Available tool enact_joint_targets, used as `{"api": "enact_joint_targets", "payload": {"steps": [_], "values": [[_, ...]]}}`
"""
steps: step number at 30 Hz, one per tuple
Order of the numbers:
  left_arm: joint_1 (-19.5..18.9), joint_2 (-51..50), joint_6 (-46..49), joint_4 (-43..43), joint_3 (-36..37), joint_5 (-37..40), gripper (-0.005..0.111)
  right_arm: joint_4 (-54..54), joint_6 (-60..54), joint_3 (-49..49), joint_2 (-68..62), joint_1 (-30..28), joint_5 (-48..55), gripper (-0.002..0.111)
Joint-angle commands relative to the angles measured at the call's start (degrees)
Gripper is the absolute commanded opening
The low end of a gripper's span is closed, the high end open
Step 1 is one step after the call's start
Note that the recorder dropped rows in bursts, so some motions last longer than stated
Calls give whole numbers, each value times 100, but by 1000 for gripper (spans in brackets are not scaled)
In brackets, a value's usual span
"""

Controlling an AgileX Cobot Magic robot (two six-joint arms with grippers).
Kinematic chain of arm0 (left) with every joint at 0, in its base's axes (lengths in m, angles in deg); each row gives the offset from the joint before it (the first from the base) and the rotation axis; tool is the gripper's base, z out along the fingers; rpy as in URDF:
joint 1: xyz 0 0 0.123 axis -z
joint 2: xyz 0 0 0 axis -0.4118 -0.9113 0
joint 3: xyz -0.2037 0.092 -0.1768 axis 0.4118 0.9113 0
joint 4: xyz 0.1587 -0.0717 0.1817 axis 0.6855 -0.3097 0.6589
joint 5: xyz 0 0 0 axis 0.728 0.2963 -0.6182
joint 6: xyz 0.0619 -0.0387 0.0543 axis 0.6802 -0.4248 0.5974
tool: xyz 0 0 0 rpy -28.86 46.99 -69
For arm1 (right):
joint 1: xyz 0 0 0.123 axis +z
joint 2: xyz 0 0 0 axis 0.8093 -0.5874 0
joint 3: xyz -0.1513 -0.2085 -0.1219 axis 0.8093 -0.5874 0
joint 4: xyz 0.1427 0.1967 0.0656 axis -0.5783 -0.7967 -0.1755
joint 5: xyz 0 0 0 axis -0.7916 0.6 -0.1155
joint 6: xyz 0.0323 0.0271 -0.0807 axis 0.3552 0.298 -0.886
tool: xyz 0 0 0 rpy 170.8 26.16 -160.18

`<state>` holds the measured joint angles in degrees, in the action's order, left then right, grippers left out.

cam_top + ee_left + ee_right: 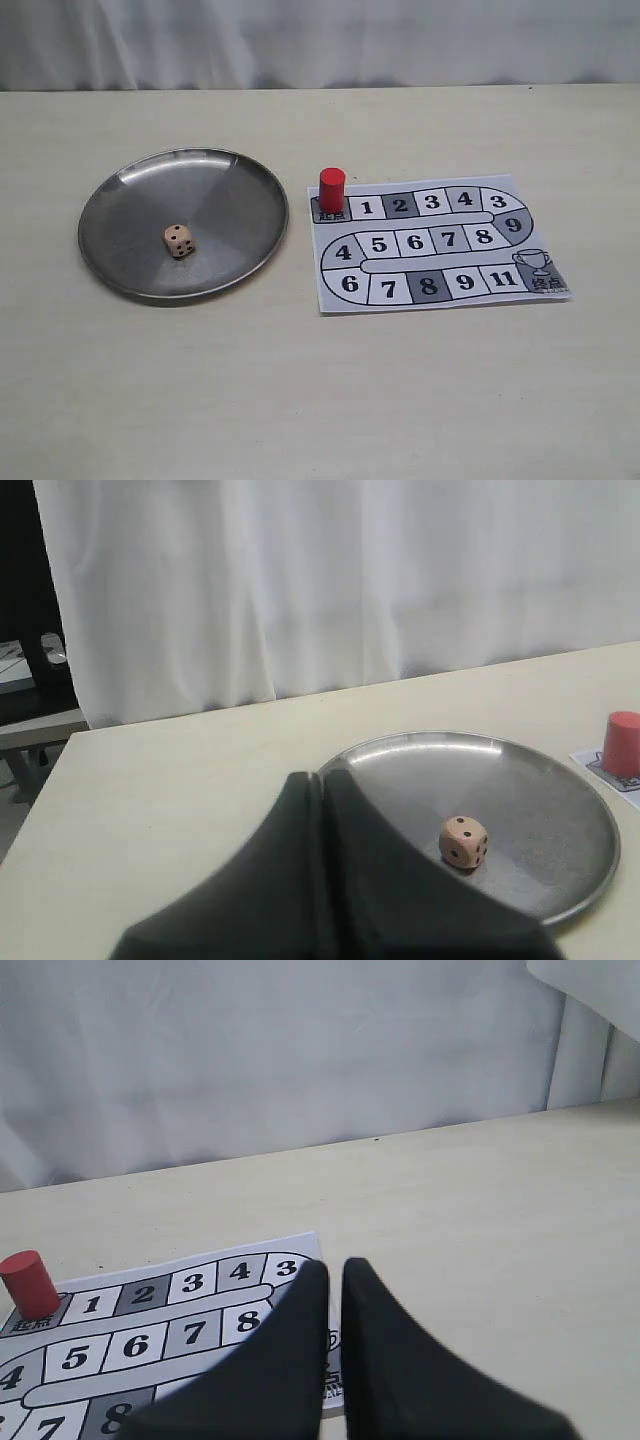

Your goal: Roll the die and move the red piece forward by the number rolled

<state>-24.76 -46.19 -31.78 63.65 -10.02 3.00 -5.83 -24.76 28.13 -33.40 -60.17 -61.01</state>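
The die [180, 241], a tan cube with dark pips, rests inside the round metal plate [120, 190] on the left of the table. In the left wrist view the die [463, 842] seems to show two pips on top. The red piece [332, 190] stands upright on the start square of the paper board [440, 285], left of square 1; it also appears as the red piece [622, 745] and the red piece [27, 1284]. My left gripper [320, 777] is shut and empty, back from the plate [560, 905]. My right gripper [335, 1265] is shut with a thin slit, well back from the board.
The numbered track on the board runs 1 to 4, then winds down to a trophy square at its lower right [540, 265]. A white curtain [320, 40] hangs behind the table's far edge. Neither arm shows in the exterior view.
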Motion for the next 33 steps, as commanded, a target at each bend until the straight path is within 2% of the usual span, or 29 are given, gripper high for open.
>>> {"api": "enact_joint_targets", "payload": {"steps": [1, 24, 27, 33], "values": [[48, 6, -5, -13, 10, -55, 0, 2, -46, -14, 31, -40, -2, 4], [48, 6, -5, -13, 10, -55, 0, -8, -46, -14, 31, -40, -243, 4], [48, 6, -5, -13, 10, -55, 0, -801, -46, -14, 31, -40, -564, 4], [48, 6, -5, -13, 10, -55, 0, -1600, -46, -14, 31, -40, -1555, 4]]}}
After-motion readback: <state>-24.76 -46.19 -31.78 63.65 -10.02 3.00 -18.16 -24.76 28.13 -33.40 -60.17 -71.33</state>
